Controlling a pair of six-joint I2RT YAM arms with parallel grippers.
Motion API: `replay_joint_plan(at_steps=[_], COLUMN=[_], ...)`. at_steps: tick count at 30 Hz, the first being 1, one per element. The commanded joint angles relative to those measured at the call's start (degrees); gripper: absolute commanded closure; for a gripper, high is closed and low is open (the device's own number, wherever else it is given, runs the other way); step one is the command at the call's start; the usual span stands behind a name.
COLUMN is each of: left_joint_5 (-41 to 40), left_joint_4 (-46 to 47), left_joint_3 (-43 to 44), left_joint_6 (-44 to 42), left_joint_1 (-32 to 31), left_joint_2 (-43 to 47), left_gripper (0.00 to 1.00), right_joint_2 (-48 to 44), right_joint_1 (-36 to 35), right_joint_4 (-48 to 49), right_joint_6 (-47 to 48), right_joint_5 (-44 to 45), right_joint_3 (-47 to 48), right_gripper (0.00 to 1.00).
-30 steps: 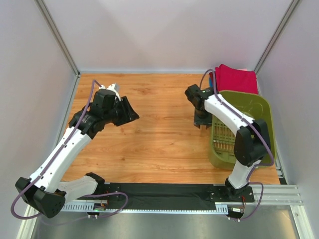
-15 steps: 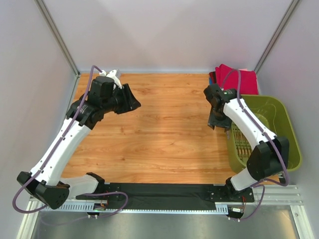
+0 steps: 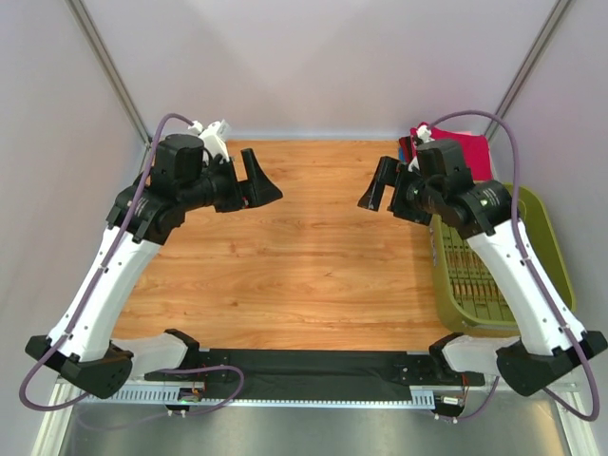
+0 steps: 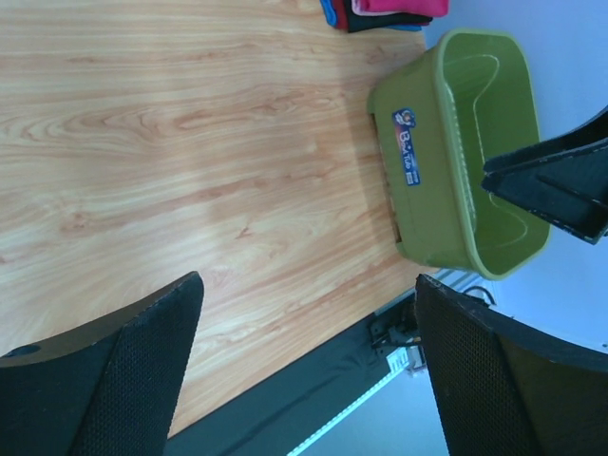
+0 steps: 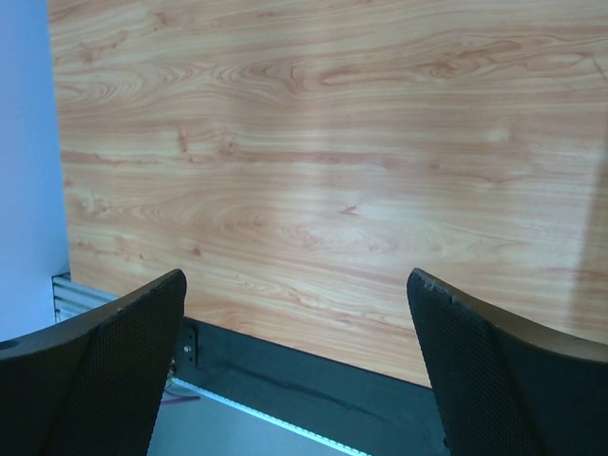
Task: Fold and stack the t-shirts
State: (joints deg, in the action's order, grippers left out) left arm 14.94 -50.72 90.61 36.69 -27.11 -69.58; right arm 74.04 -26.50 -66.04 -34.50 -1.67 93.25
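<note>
The t-shirts [image 3: 470, 152] lie as a folded stack in the back right corner, a crimson one on top, partly hidden behind my right arm. In the left wrist view the t-shirts [image 4: 385, 11] show pink, black and blue edges at the top of the frame. My left gripper [image 3: 261, 182] hangs open above the back left of the table, pointing right, with nothing between its fingers. My right gripper [image 3: 378, 185] hangs open just left of the stack, pointing left, also holding nothing. Both wrist views show wide open jaws, the left gripper [image 4: 309, 285] and the right gripper [image 5: 294, 277], over bare wood.
An olive-green plastic basket [image 3: 494, 256] stands along the table's right edge, in front of the stack; the basket [image 4: 465, 142] looks empty inside. A black strip [image 3: 313, 366] and a metal rail run along the near edge. Grey walls close in the left, back and right.
Both arms have risen and turned their grippers toward each other, and both grippers have opened wide. The basket has shifted right.
</note>
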Motion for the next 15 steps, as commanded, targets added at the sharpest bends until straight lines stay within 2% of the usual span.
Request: replay_joint_plan(at_steps=[1, 4, 8, 15], left_joint_5=[2.55, 1.41, 1.50, 1.50], left_joint_4=[-0.79, -1.40, -0.52, 4.04], left_joint_3=[1.07, -0.69, -3.23, -6.41], left_joint_6=[-1.62, -1.97, -1.79, -0.92], left_joint_1=[0.04, 0.04, 0.04, 0.04], left_joint_2=[2.43, 3.49, 5.68, 8.67], left_gripper=[0.01, 0.00, 0.00, 0.01], right_joint_2=[-3.01, -7.24, -10.93, -11.29], right_joint_1=[0.13, 0.05, 0.13, 0.05], right_joint_4=[5.30, 9.25, 11.11, 9.88], right_joint_6=[-0.30, 0.66, -1.18, -2.58], right_joint_5=[-4.05, -2.99, -2.28, -0.53], right_joint_3=[-4.64, -9.39, -10.72, -10.72], right_gripper=[0.00, 0.00, 0.00, 0.00])
